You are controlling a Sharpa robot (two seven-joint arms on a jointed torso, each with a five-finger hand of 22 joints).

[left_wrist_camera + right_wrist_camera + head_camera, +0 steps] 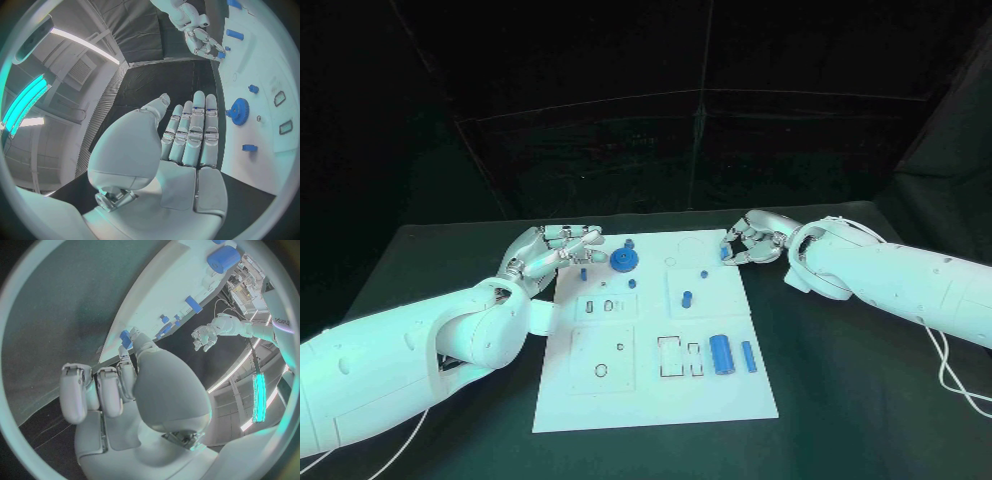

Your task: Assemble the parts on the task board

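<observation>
On the black surface (848, 400) lies the white task board (661, 395). At its far left edge, the left hand (548, 252) hovers with fingers spread, holding nothing. A blue gear (625, 261) stands in the board just beside it, likely its next concern. At the far right edge, the right hand (750, 243) has its fingers curled around a small blue part (726, 253), apparently pinching it above the board for placing. More blue parts, including a cylinder (721, 354), lie at the near end, awaiting assembly.
</observation>
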